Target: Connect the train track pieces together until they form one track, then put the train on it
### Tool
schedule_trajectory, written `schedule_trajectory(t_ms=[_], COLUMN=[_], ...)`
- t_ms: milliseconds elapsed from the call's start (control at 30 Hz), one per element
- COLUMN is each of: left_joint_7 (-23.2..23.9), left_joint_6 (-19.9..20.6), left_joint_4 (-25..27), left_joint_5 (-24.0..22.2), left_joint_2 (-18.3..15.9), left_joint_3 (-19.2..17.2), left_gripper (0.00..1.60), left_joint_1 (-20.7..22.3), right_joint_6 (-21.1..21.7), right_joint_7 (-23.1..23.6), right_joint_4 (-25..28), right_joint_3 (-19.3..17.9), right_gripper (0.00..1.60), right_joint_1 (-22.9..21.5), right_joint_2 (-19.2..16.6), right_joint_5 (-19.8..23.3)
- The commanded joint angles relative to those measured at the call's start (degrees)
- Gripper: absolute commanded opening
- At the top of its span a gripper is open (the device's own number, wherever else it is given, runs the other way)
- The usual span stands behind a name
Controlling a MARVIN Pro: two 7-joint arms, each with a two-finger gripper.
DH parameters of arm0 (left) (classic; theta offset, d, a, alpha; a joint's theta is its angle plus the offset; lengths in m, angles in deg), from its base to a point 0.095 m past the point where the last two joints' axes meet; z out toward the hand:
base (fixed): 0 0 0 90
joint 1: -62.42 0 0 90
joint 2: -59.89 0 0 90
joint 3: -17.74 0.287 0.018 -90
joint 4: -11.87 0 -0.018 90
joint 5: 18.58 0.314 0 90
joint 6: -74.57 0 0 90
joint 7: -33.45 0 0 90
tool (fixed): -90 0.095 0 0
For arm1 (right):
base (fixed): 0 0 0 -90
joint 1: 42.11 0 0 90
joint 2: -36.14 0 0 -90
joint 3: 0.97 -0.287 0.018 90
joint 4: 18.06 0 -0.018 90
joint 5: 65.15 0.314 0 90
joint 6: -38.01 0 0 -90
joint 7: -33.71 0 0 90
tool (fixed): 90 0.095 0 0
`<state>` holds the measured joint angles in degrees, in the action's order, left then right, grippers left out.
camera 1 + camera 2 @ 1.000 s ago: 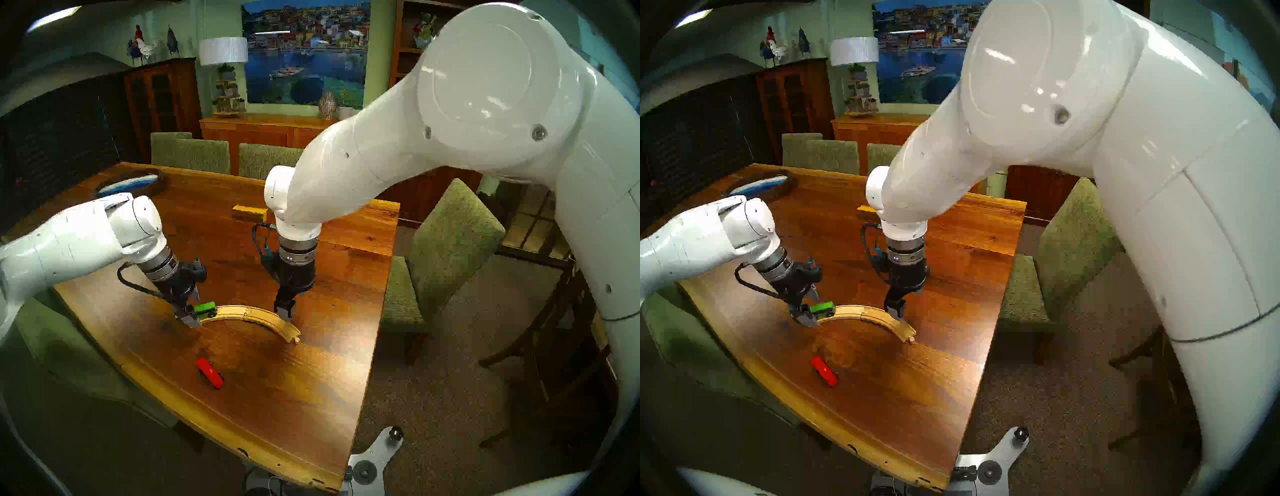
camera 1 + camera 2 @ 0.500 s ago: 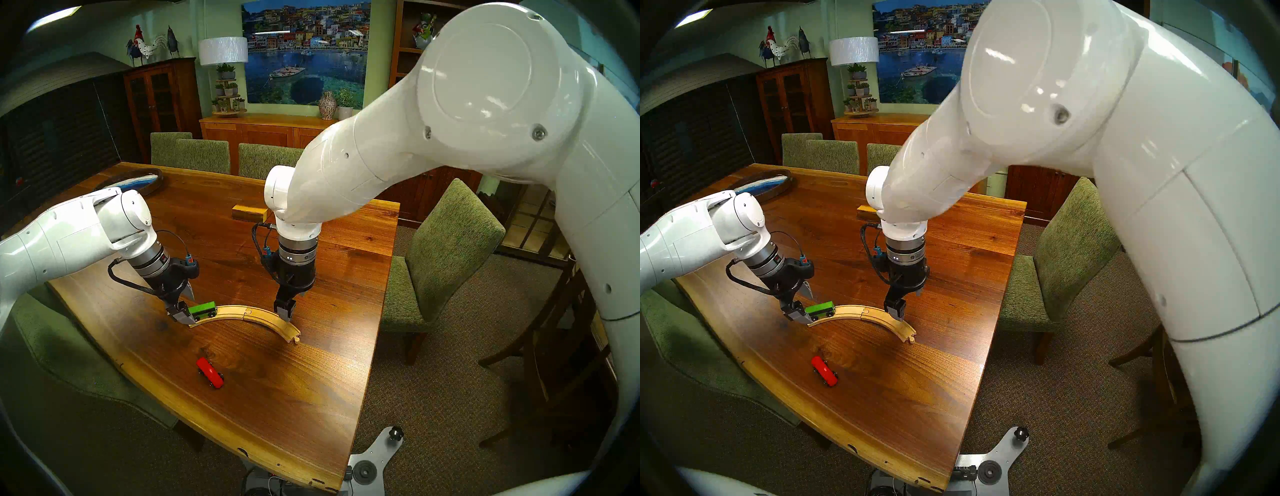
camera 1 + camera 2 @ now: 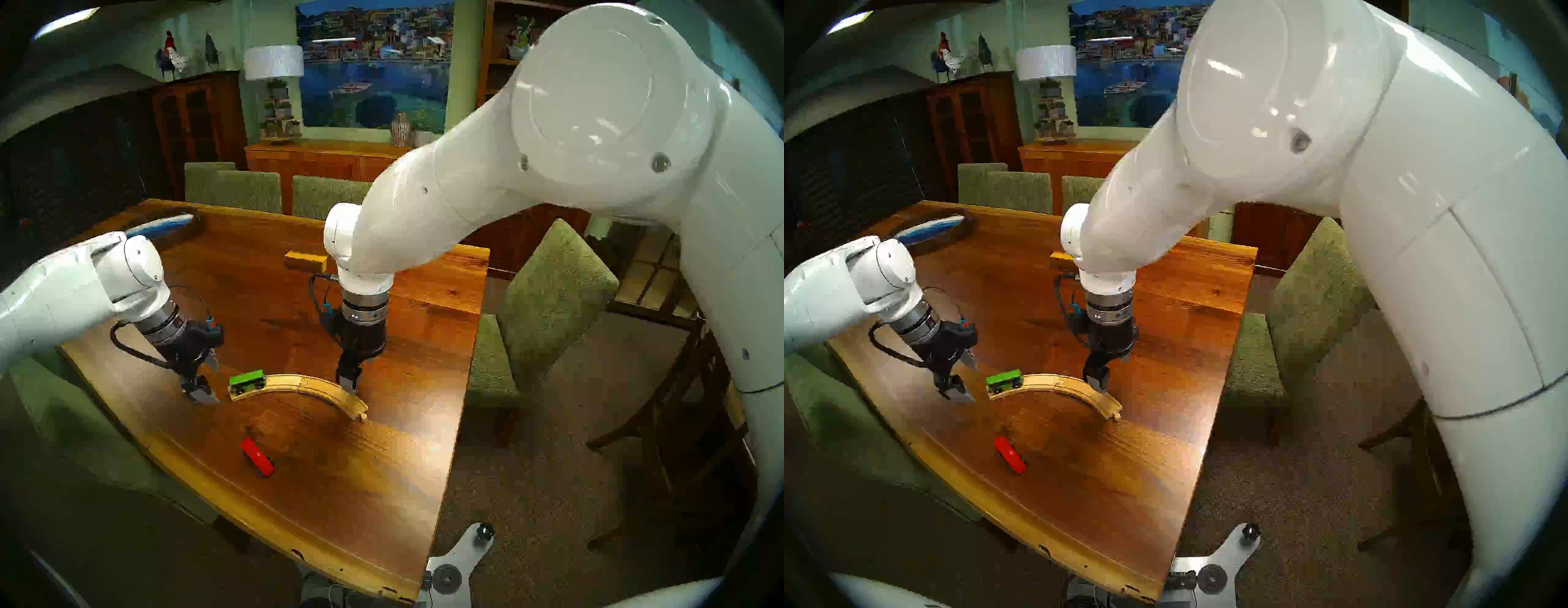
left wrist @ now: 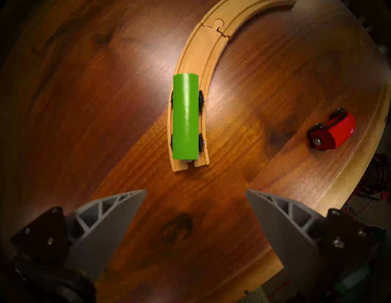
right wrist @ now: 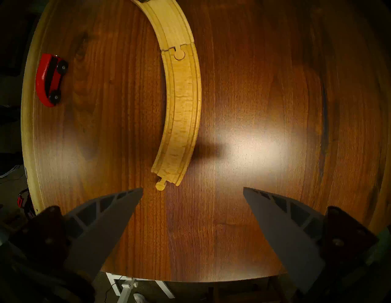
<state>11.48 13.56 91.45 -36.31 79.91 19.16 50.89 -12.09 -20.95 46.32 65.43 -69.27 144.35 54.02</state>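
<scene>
I have both claws spread wide and holding nothing. My left claw (image 3: 203,384) hangs over bare counter just beside the socket end of the pale curved wooden track (image 3: 305,387), whose two grooved pieces are joined at a peg-and-socket seam. The boxy bright green train car (image 4: 185,116) sits on that end with its wheels in the grooves, so I judge that half of the train is placed. The rounded glossy red train car (image 3: 257,457) stands on its wheels on the dark wooden counter (image 3: 382,488), well apart from the track and near the pale front edge. My right claw (image 5: 193,191) hovers at the track's peg end, probably ready to steady it. Open wood surrounds the red car, so approaching it looks easy.
</scene>
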Motion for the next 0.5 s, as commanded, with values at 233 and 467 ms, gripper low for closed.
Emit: schedule_trajectory(t_ms=[233,467], left_joint_7=[0.00,0.00], left_joint_6=[-0.34,-0.33], left_joint_4=[-2.00,-1.92], left_joint_5=[-0.72,-0.76], left_joint_2=[-1.98,-1.99], left_joint_3=[-2.18,-2.20], left_gripper=[1.60,1.60], left_joint_1=[1.94,1.86], right_joint_6=[0.15,0.15], right_joint_7=[0.08,0.08], right_joint_4=[-0.72,-0.72], right_joint_3=[-0.04,-0.04], right_gripper=[1.60,1.60], right_joint_1=[-1.77,-1.78], right_joint_2=[-0.66,-0.66], right_joint_5=[-0.02,-0.03])
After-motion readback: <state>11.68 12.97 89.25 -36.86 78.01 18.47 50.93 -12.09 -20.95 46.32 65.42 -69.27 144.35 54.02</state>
